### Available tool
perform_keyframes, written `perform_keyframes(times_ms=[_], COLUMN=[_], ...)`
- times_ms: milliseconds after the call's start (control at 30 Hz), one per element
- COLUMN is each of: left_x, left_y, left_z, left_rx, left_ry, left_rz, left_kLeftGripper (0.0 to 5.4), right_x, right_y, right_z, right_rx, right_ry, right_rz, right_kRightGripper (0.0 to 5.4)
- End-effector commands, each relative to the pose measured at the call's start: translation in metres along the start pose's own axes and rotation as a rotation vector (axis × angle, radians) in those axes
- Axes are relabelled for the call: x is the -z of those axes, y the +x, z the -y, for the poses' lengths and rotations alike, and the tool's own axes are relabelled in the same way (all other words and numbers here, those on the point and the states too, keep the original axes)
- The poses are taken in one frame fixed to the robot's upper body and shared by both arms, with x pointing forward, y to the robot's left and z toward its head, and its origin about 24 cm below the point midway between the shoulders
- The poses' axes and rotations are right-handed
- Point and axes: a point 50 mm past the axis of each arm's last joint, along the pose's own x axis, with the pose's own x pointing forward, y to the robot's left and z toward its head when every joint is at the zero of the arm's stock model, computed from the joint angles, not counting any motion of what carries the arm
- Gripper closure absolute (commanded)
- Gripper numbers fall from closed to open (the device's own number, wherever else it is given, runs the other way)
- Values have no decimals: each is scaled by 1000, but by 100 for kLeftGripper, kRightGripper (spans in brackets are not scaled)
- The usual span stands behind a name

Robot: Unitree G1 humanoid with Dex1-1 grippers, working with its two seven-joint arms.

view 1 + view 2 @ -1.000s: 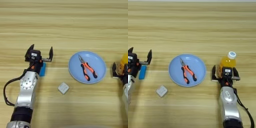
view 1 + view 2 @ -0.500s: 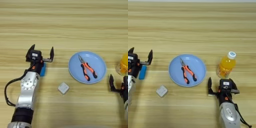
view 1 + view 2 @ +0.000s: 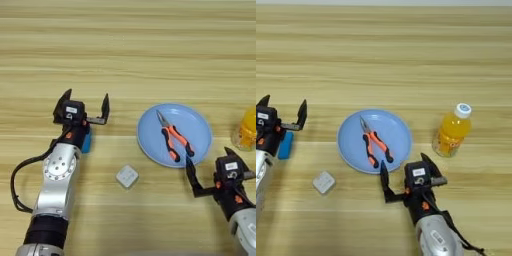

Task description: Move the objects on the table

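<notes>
The right pincer (image 3: pixel 404 175) gapes wide and empty just below the round light-blue plate (image 3: pixel 351 145), which carries the orange-and-black-handled pliers (image 3: pixel 373 142). The left pincer (image 3: pixel 86 104) is also spread wide, holding nothing, above the small flat blue bar (image 3: pixel 286 145). Only the right eye view shows the whole orange-juice bottle with white cap (image 3: pixel 452 130). A small white square block (image 3: pixel 127 176) lies on the wooden worktop (image 3: pixel 130 45).

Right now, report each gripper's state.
Left gripper: open, holding nothing, above the blue bar.
Right gripper: open, holding nothing, near the plate.
</notes>
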Motion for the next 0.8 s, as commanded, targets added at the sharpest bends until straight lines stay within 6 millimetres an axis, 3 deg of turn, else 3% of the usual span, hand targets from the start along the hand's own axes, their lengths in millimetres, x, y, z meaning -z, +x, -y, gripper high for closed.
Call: perform_keyframes(times_ms=[33,167,500,800], left_x=[-1,-1,3,5], left_y=[3,3,3,3], left_z=[1,-1,0,-1], left_rx=[-1,-13,-18,-18], left_ry=[1,0,3,4], left_rz=[-4,9,-5,-11], left_kLeftGripper=[0,0,0,0], right_x=[-14,-18,4,11], right_y=[18,36,81,102], right_z=[0,3,-8,-20], right_rx=[-40,-63,-210,-258], right_ry=[-50,-55,5,6], right_rz=[63,83,-46,-90], right_kRightGripper=[2,2,2,2])
